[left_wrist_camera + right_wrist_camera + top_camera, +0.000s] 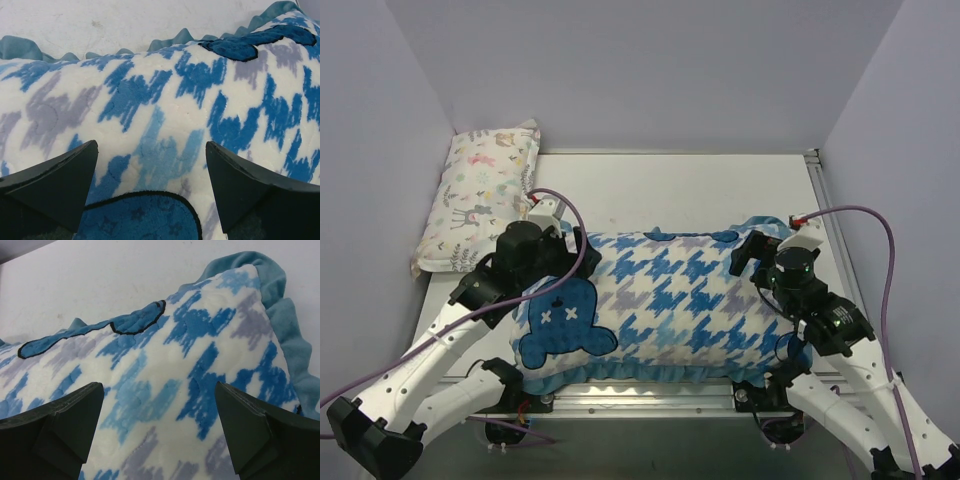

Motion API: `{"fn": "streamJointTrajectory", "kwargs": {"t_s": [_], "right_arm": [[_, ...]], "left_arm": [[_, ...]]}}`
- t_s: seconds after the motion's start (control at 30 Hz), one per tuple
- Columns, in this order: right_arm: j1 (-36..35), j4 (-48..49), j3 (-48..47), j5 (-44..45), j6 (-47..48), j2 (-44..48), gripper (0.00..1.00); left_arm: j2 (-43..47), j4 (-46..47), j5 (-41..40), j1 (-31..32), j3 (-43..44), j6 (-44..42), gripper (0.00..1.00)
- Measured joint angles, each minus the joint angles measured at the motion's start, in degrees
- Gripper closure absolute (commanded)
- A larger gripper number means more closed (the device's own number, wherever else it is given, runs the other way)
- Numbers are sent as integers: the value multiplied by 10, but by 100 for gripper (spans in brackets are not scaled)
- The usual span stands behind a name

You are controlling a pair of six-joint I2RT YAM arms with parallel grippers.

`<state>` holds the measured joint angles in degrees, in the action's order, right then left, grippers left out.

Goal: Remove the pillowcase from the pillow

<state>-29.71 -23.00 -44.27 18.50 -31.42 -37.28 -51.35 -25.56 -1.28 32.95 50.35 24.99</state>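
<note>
Plush blue-and-white houndstooth pillowcase (690,300) with blue ruffled trim on white table (670,190), left gripper (152,150) and right gripper (160,390) both spread wide above its fabric, holding nothing, contact unclear

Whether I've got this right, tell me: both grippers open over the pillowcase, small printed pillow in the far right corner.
Wrong side: the top view shows the small pillow in the far left corner. The left gripper and right gripper are open over the pillowcase.

The pillowcase (690,300) is blue-and-white houndstooth with lilac flecks; its bear shape (565,325) dark blue, edged black; its trim (292,335) teal; the small pillow (480,195) white with pastel animals; the table (670,190) white.
</note>
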Motion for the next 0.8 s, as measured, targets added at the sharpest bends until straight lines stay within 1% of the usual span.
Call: {"fn": "streamJointTrajectory", "kwargs": {"t_s": [0.1, 0.2, 0.37, 0.43, 0.5, 0.6, 0.73, 0.8], "right_arm": [[0, -23, -42, -13, 16, -20, 0], [-3, -41, -79, -48, 40, -34, 0], [-45, -86, -108, -91, 66, -33, 0], [-66, -109, -116, -96, 69, -30, 0], [-96, -129, -122, -96, 69, -27, 0], [-177, -147, -128, -75, 60, -28, 0], [-371, -182, -130, 37, 27, -58, 0], [-440, -201, -130, 89, 7, -89, 0]], "left_arm": [[0, -12, 9, 0, 15, -3, 3], [5, -17, 25, 0, 21, -5, 3], [18, -38, 56, 7, 22, -10, 3], [20, -41, 64, 23, 22, -3, 3], [20, -41, 64, 56, 22, 5, 3], [14, -47, 30, 145, 28, 16, 3], [9, -58, -33, 274, 35, 37, 3], [7, -70, -85, 336, 34, 53, 2]]}}
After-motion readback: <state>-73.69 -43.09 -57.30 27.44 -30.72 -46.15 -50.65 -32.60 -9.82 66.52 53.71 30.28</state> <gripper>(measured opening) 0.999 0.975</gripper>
